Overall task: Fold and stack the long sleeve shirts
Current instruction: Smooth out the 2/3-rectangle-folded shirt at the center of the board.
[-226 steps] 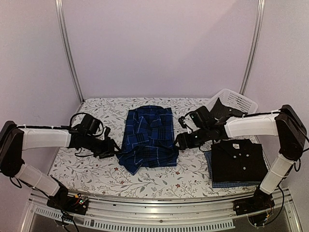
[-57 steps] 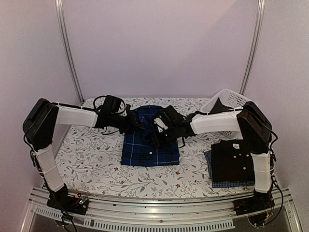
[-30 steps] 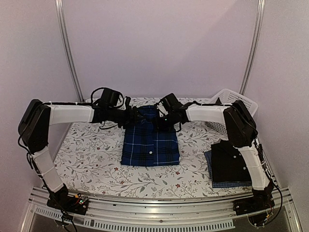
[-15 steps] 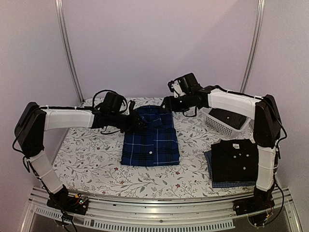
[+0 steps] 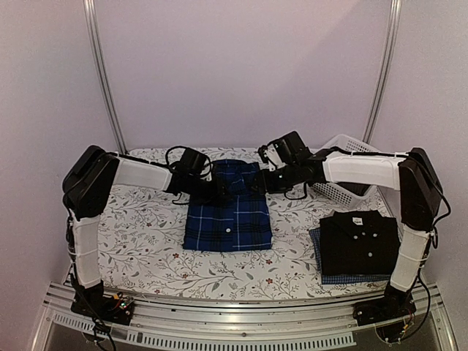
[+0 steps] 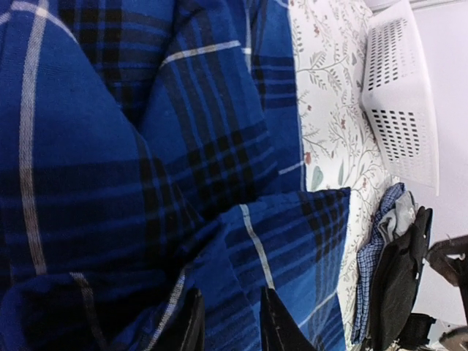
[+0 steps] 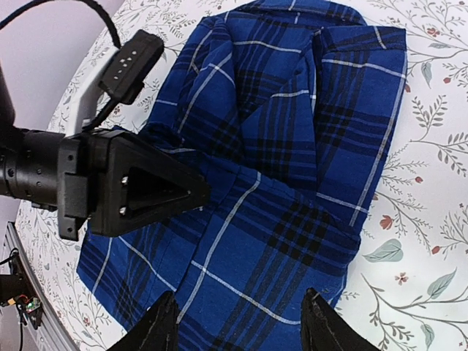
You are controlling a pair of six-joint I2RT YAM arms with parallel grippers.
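The dark blue plaid shirt (image 5: 228, 212) lies folded flat mid-table, collar toward the back. My left gripper (image 5: 218, 189) rests on its upper left, by the collar. In the left wrist view its narrow jaws (image 6: 230, 292) are part open over the plaid cloth (image 6: 146, 146). My right gripper (image 5: 265, 183) hovers open over the shirt's upper right; the right wrist view shows its spread fingertips (image 7: 241, 325) above the plaid (image 7: 292, 146) with nothing between them. The black shirt (image 5: 362, 241) lies folded on the blue check shirt (image 5: 344, 278) at the front right.
A white lattice basket (image 5: 344, 172) stands at the back right, just behind my right forearm. The floral table cover (image 5: 139, 234) shows around the shirts. The left gripper's black body (image 7: 124, 190) fills the left of the right wrist view.
My right gripper came down from its raised spot at the back to just over the shirt's upper right. My left gripper slid slightly right and narrowed onto the cloth.
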